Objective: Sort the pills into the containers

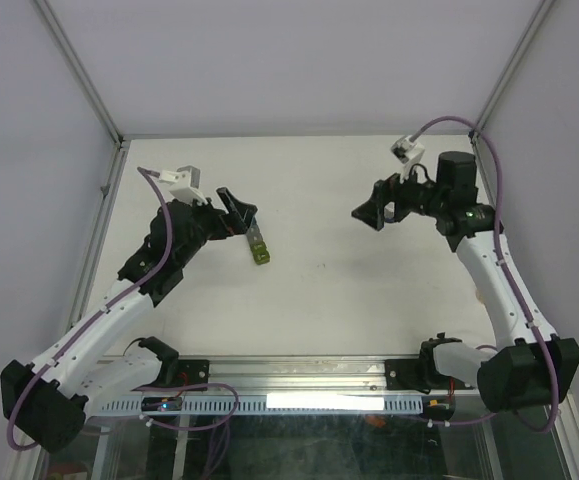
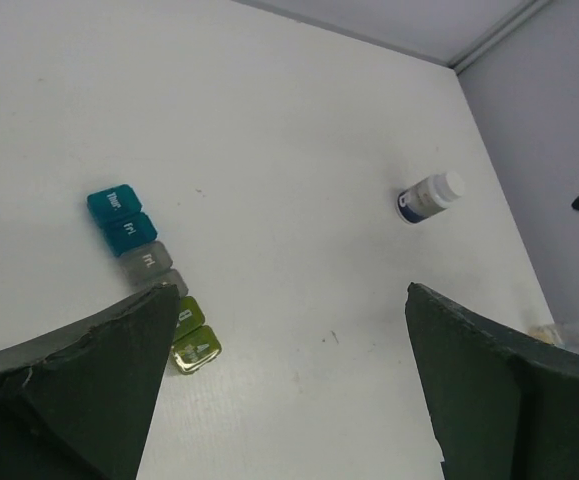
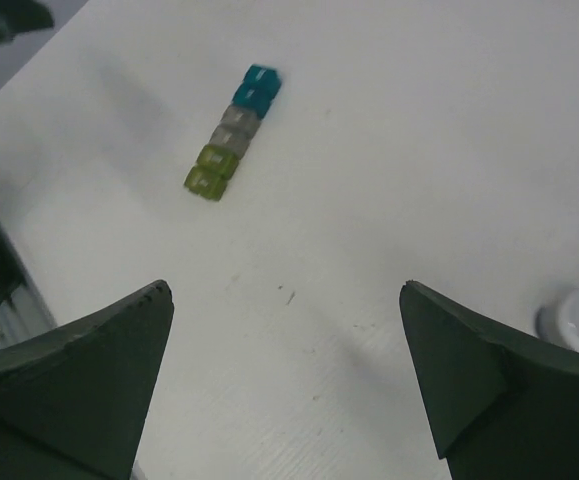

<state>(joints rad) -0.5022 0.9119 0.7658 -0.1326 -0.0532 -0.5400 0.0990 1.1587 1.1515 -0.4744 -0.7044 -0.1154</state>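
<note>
The containers are lying on the table. In the top view the left gripper is covering their far end, leaving mainly the yellow-green end showing. The left wrist view is showing the containers with lettered lids, its gripper spread wide, and a white bottle standing upright well to their right. The right gripper, fingers also apart, is looking at the whole strip from well away.
</note>
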